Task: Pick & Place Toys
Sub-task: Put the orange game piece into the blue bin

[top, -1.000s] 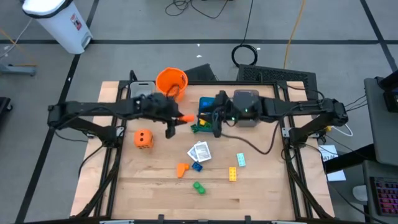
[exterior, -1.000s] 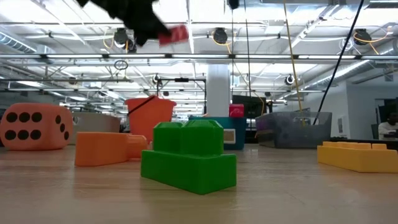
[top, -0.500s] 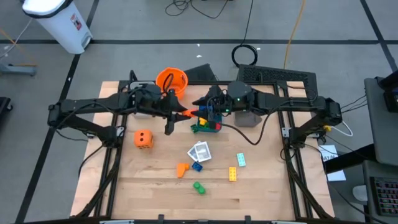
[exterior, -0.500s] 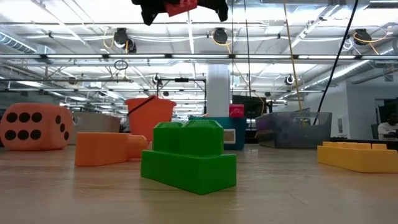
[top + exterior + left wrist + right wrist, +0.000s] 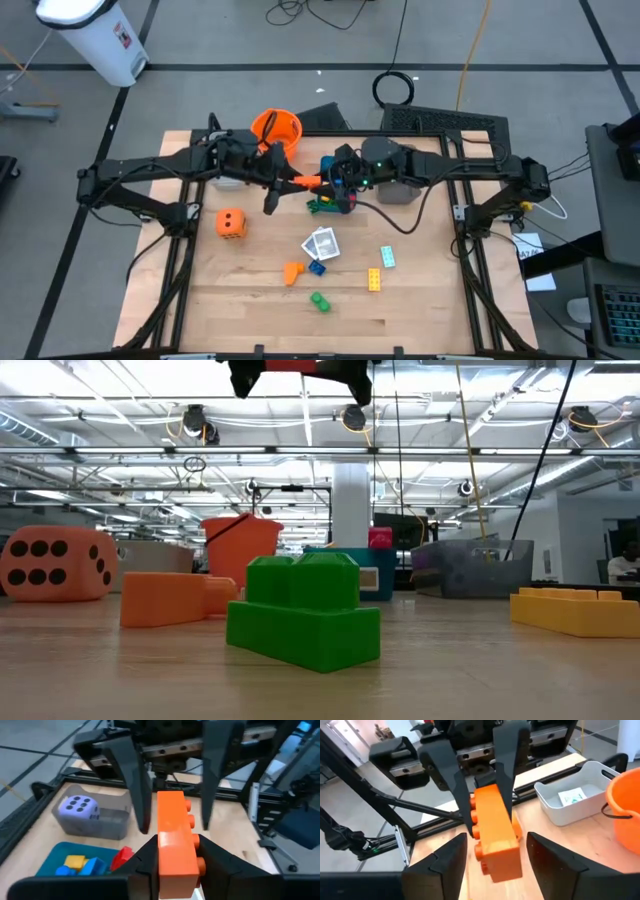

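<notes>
An orange brick (image 5: 175, 842) is held in mid-air above the bench (image 5: 250, 300), clamped at one end by the jaws of the left gripper (image 5: 172, 857). The jaws of the right gripper (image 5: 492, 852) stand open on either side of its free end, not touching it, as for a hand-over. The two grippers face each other, nose to nose.

The brick appears to be hard, hollow plastic: light, rigid and smooth, so likely slippery. Its studded side is seen between the left jaws. It is probably best taken across the flat long faces, near the free end.

A teal tray (image 5: 55, 862) with bricks lies below the jaws; a purple die (image 5: 78, 807) sits beyond it.
</notes>
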Robot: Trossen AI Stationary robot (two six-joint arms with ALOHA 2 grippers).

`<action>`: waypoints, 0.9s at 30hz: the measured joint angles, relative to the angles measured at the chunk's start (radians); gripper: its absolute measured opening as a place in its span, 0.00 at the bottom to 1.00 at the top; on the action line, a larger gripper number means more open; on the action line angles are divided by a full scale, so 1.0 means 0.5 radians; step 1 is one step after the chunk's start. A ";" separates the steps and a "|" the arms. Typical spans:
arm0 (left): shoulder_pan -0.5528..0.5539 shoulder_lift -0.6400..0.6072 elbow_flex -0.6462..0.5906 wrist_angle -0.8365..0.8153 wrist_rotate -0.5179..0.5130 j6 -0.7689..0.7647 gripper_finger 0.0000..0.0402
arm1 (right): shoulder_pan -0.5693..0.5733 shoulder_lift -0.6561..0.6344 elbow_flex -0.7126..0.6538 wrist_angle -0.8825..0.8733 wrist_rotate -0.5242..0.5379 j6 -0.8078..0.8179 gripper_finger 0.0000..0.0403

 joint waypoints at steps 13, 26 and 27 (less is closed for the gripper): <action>0.000 0.000 0.000 0.001 0.032 -0.069 0.35 | 0.010 0.000 0.000 0.004 -0.007 -0.035 0.22; 0.031 -0.005 0.000 0.159 0.117 -0.071 0.38 | 0.011 -0.002 0.001 0.003 -0.004 -0.022 0.22; 0.042 -0.005 0.005 0.153 0.127 -0.077 0.40 | 0.011 -0.002 0.001 0.001 0.000 -0.021 0.22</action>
